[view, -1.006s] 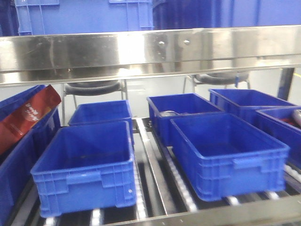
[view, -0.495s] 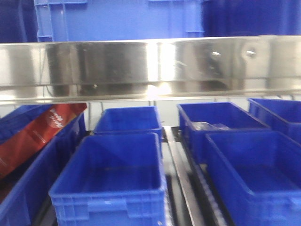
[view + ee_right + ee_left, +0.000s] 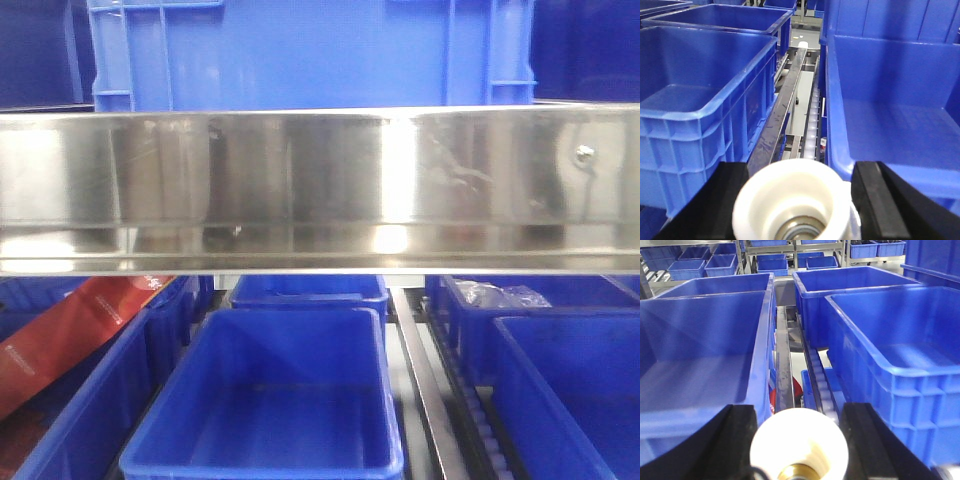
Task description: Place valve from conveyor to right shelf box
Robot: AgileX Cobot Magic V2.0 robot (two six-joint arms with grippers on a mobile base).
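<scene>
Moved since the prior frames: your front view has closed in on the shelf, so the steel rail [image 3: 320,190] now bands mid-frame and the blue boxes sit low. Judged: approach nearly done, placing not begun.
Item, nearest: left gripper [image 3: 800,410], a white suction cup holding nothing.
Item: right gripper [image 3: 800,167], likewise an empty white suction cup, beside the right shelf box [image 3: 890,125].
Conveyor: in view.
Wrist views alone show you the suction cups. Only the front view shows the red packet [image 3: 70,340] and, nearer, the upper crate [image 3: 310,50].
</scene>
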